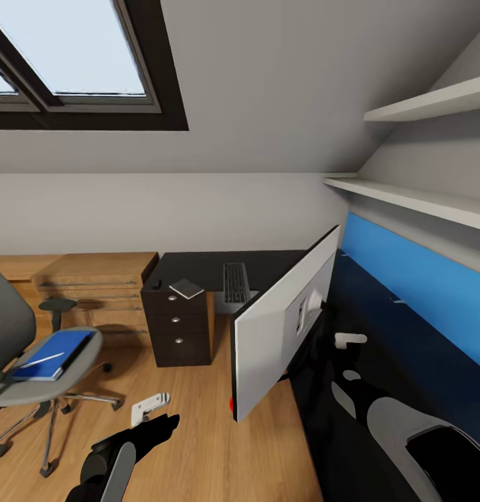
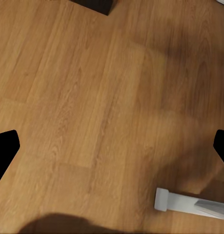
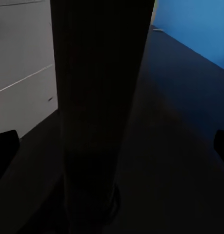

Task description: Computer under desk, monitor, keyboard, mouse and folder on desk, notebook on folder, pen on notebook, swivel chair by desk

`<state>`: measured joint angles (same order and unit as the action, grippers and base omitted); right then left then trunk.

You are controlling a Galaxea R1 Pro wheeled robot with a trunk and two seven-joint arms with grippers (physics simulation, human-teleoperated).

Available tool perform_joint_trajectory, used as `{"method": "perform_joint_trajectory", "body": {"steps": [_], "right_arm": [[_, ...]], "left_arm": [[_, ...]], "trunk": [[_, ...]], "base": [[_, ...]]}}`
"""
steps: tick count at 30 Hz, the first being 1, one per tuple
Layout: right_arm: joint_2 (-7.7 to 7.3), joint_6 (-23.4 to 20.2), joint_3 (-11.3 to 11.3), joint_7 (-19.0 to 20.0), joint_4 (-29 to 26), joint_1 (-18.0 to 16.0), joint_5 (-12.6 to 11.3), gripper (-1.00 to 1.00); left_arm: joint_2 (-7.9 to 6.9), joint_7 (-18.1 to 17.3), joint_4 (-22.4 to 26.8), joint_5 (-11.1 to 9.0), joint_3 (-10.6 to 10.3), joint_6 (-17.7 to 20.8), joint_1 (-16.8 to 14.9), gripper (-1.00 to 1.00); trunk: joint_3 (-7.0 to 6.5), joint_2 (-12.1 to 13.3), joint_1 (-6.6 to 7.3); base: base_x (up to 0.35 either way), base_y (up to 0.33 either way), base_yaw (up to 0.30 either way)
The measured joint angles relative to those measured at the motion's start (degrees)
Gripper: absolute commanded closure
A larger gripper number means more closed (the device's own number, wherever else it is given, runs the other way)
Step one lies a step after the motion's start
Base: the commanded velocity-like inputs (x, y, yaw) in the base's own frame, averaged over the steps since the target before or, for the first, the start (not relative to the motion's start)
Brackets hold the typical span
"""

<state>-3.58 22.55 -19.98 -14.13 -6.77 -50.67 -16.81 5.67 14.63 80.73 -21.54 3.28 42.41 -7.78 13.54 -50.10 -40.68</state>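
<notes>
Right gripper (image 3: 112, 146) spread, thin black stand (image 3: 94, 97) seen between fingers; monitor (image 1: 285, 324) upright on bench (image 1: 379, 328). Left gripper (image 2: 112, 146) spread over floor (image 2: 92, 97). Keyboard (image 1: 236, 282), notebook (image 1: 186, 288) on bench; folder (image 1: 53, 354) on swivel chair (image 1: 31, 376).

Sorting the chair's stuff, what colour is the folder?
Bright blue folder, clearest in the head view.

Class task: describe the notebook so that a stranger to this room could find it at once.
Start at the black desk under the sloped ceiling, then go to its far end, above the dark drawer unit. The notebook lies flat there: small, grey and plain, unlike the keyboard beside it.
</notes>
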Motion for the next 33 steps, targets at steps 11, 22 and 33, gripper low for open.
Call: {"method": "perform_joint_trajectory", "body": {"steps": [11,22,33], "right_arm": [[-0.03,0.0,0.0,0.0,0.0,0.0,0.02,-1.0],[-0.17,0.0,0.09,-0.07,0.0,0.0,-0.06,-1.0],[-0.58,0.0,0.09,-0.09,0.0,0.0,-0.07,-1.0]], "left_arm": [[0.04,0.05,-0.03,0.0,-0.01,0.0,0.0,-1.0],[0.07,-0.03,-0.03,0.0,-0.01,-0.01,0.0,-1.0],[0.08,-0.03,-0.03,0.0,-0.01,-0.01,0.0,-1.0]], "trunk": [[0.0,0.01,-0.01],[0.0,0.01,-0.01],[0.0,0.01,-0.01]], "base": [[0.033,0.0,0.0],[0.009,0.0,0.0],[0.009,0.0,0.0]]}}
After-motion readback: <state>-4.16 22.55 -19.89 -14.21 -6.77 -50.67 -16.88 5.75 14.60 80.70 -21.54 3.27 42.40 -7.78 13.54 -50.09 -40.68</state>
